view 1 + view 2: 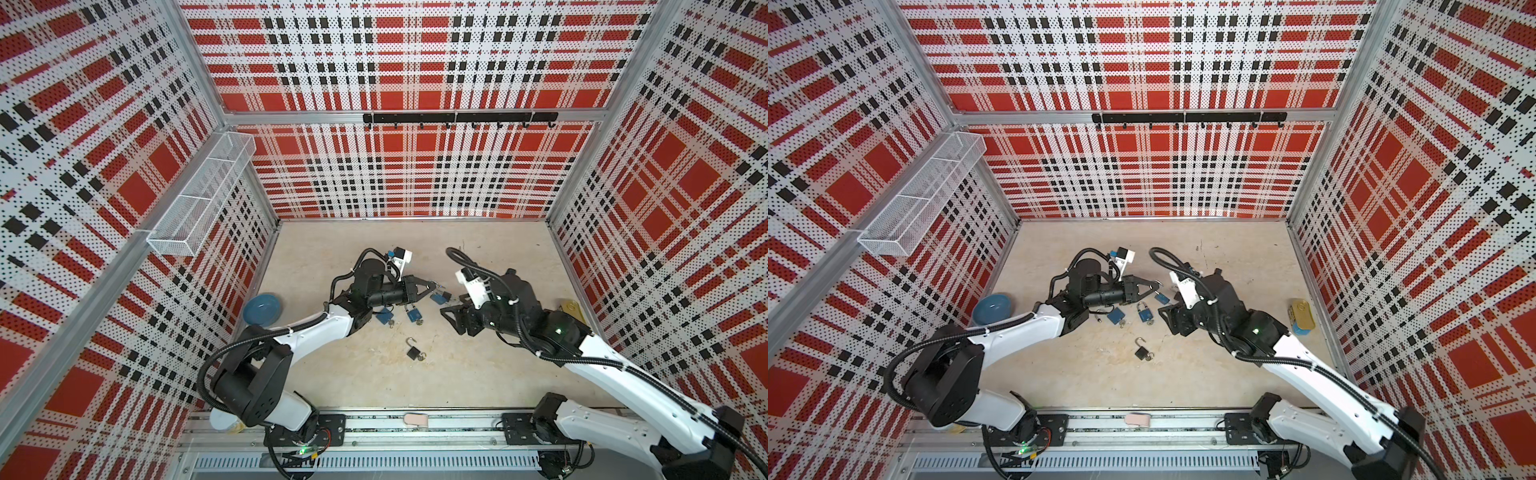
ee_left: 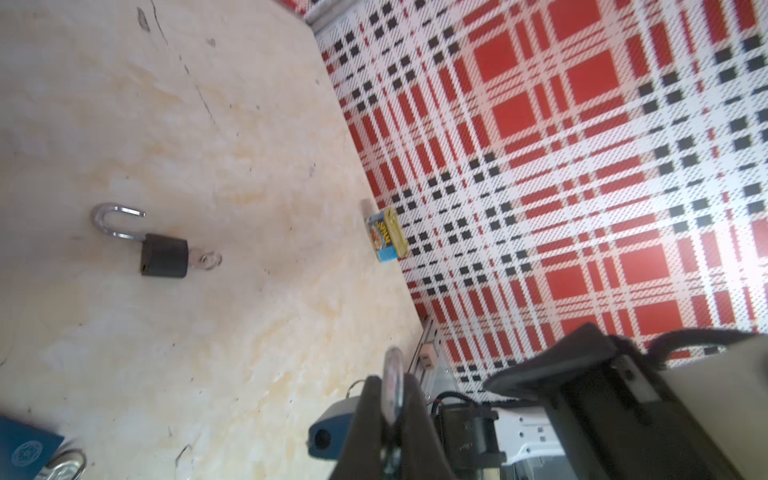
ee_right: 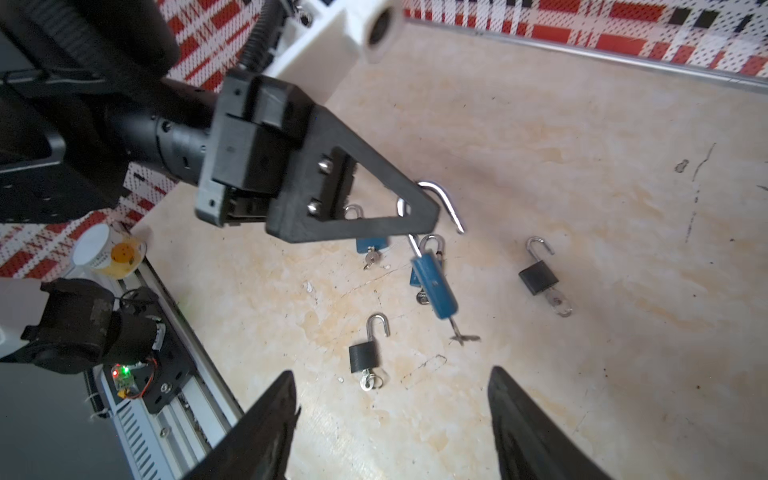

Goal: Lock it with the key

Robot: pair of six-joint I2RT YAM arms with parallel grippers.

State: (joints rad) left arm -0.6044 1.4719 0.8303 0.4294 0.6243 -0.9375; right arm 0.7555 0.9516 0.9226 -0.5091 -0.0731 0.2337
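Red, white and black plaid walls (image 1: 415, 62), perforated all over, box the scene in on three sides. Below lies a pale beige desk (image 1: 478, 374), mottled and scuffed. A white wire-mesh basket (image 1: 199, 195) hangs on a side wall, and a black hook rail (image 1: 457, 117) crosses the back. The light is bright and even.

Three blue padlocks (image 1: 1116, 316) (image 1: 1145, 312) (image 1: 1161, 297), two black padlocks (image 3: 538, 279) (image 3: 365, 353), one bowl (image 1: 992, 309), tin (image 1: 1301, 316) and cup (image 3: 110, 251).
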